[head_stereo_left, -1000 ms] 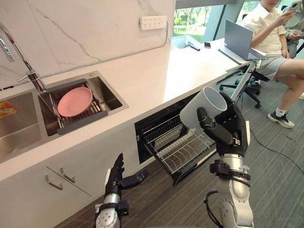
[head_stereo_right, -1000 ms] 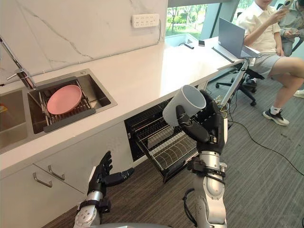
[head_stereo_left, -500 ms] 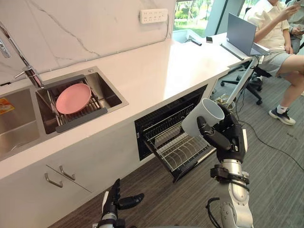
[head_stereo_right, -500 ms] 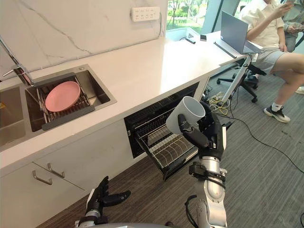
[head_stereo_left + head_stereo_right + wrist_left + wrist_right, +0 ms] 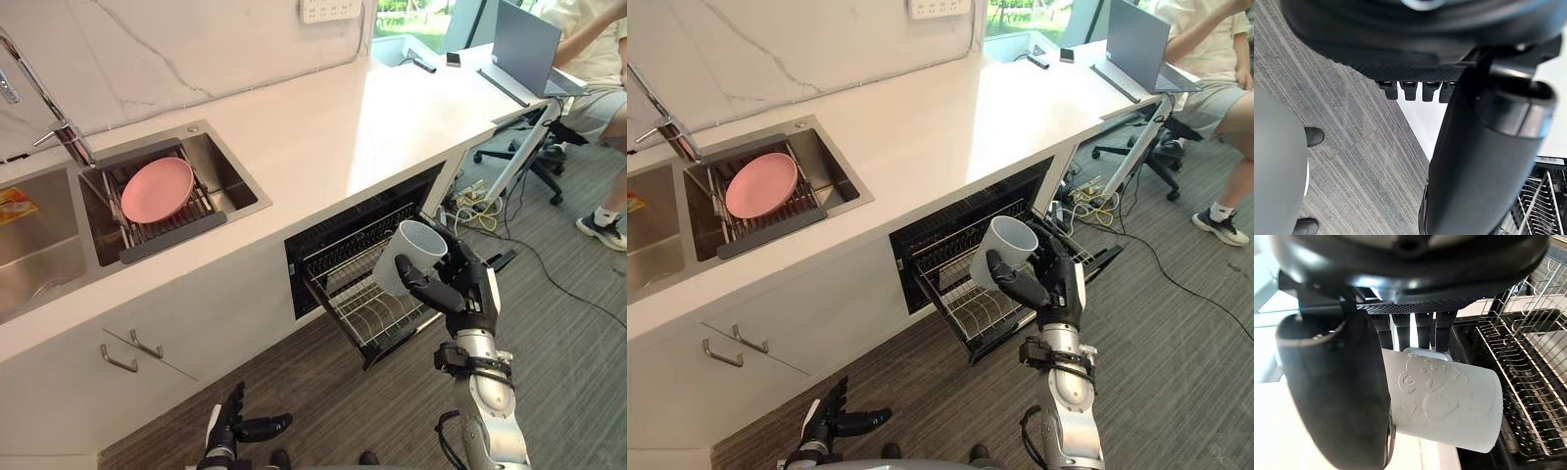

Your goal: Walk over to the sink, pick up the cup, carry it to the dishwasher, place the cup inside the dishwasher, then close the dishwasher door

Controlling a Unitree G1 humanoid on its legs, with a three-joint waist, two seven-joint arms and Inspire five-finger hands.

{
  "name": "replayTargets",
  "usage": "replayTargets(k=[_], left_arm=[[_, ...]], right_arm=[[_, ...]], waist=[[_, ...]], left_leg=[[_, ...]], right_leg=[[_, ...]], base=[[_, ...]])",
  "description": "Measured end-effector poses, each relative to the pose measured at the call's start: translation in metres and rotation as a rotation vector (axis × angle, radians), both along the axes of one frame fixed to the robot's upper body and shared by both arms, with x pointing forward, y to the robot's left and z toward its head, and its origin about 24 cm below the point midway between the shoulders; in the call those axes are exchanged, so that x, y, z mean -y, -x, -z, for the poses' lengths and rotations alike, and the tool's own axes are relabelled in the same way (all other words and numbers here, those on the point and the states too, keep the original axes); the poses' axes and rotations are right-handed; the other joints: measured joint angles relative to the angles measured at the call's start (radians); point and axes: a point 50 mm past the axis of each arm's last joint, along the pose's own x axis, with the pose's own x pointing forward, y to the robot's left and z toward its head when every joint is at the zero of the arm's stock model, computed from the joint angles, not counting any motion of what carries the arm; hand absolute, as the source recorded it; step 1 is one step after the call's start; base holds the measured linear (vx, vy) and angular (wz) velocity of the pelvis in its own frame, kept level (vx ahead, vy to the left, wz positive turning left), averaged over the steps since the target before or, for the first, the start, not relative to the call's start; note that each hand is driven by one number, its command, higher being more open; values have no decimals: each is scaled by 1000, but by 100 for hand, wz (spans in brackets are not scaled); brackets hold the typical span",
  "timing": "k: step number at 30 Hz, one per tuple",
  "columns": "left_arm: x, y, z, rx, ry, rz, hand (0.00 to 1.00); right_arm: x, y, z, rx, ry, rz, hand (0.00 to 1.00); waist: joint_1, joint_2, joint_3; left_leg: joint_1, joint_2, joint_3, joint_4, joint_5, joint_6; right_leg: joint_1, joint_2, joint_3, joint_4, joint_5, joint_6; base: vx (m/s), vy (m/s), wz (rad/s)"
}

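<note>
Cup (image 5: 411,257): my right hand (image 5: 466,290) wraps round it, tipped above the dishwasher rack (image 5: 361,315), ready to go in.
Left hand (image 5: 238,429): fingers loose, low, out of my way.

We see a smooth, matt white cup (image 5: 1449,401) with a raised figure, a shiny wire-metal dishwasher rack (image 5: 364,311), a brushed steel sink (image 5: 231,178), a glossy stone-like countertop (image 5: 343,117) and a ribbed grey carpet floor (image 5: 1352,147).

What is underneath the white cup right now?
The white cup, gripped by the right hand, hangs over the dishwasher's pulled-out wire rack. The rack part behind cup and hand is covered, so anything lying there cannot be seen.
</note>
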Motion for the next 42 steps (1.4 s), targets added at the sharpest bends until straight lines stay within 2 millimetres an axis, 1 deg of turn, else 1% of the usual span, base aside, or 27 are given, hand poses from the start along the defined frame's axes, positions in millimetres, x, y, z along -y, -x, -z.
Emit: replayTargets(k=[3,4,5,7,8,10,15,17,18,20,23,25,28,32,36,38,42], left_arm=[[-1,-9,-3,25,-5,7,100],[-2,-16,-5,44,-10,14,100],[-2,-19,-6,53,-12,17,100],[-3,-33,-12,92,-20,28,100],[-4,-36,-13,102,-21,30,100],[-4,-46,-18,140,-25,34,100],[-4,-61,-28,210,-31,46,100],[-3,-65,-31,229,-32,49,100],[-3,-68,-32,239,-32,50,100],[-2,-78,-38,274,-34,58,100],[-1,-83,-40,288,-32,62,100],[1,-85,-42,298,-28,61,100],[3,-90,-44,312,-31,53,100],[4,-92,-45,320,-28,54,100],[6,-97,-48,334,-24,58,100],[7,-100,-49,343,-23,60,100],[11,-105,-52,358,-12,60,100]], right_arm=[[0,-14,-7,20,32,-26,0],[0,-22,-12,36,65,-40,0],[-1,-26,-14,43,74,-47,0],[-1,-39,-23,68,95,-60,0],[-1,-43,-25,72,98,-62,0],[-1,-58,-32,75,122,-73,0],[0,-75,-45,90,170,-77,0],[4,-81,-52,103,195,-73,0],[6,-86,-57,110,206,-66,0],[11,-99,-73,136,234,-45,0],[13,-108,-86,161,251,-30,0],[14,-117,-100,184,270,-26,0],[14,-127,-117,202,311,-23,0],[16,-139,-131,203,335,-8,0],[21,-152,-153,207,390,10,0],[25,-159,-161,196,396,31,0],[31,-168,-166,136,422,57,0]], waist=[[8,-2,40],[13,-3,72],[15,-3,87],[26,-4,146],[27,-4,160],[30,-4,194],[39,-2,253],[41,-2,260],[42,-2,269],[49,0,300],[56,2,303],[57,9,313],[57,9,318],[59,9,320],[67,13,329],[72,14,330],[80,15,331]], left_leg=[[-45,3,-5,21,3,0],[-79,3,-10,50,0,1],[-93,3,-13,65,-3,1],[-158,6,-24,146,-26,5],[-177,6,-27,170,-33,5],[-254,8,-31,252,-56,7],[-341,10,-41,360,-89,6],[-382,10,-45,405,-102,6],[-397,11,-48,426,-106,6],[-428,15,-54,472,-122,3],[-463,18,-58,507,-134,2],[-478,23,-60,534,-147,1],[-503,25,-62,561,-158,1],[-523,26,-69,572,-159,0],[-543,29,-72,583,-161,1],[-557,31,-75,590,-163,0],[-582,31,-84,598,-163,0]], right_leg=[[-54,0,-2,48,-13,-5],[-90,-2,-3,95,-29,-6],[-107,-3,-4,116,-36,-7],[-173,-11,-9,208,-70,-9],[-191,-13,-11,231,-77,-9],[-264,-18,-10,311,-101,-12],[-348,-23,-10,418,-138,-17],[-387,-26,-10,464,-155,-18],[-401,-27,-11,483,-161,-18],[-427,-29,-13,525,-177,-20],[-461,-30,-15,560,-190,-23],[-471,-27,-17,579,-197,-25],[-493,-28,-19,603,-209,-25],[-508,-28,-25,611,-211,-25],[-523,-27,-29,615,-211,-26],[-534,-26,-33,617,-211,-26],[-546,-27,-52,621,-211,-26]], base=[[-65,-21,9],[-69,-16,7],[-78,-18,12],[-100,-25,16],[-117,-24,14],[-133,-14,7],[-134,-4,5],[-89,-12,6],[-60,-16,6],[-69,-9,5],[-22,-6,1],[0,0,0],[0,0,0],[-11,-15,4],[0,0,0],[0,0,0],[6,-16,7]])
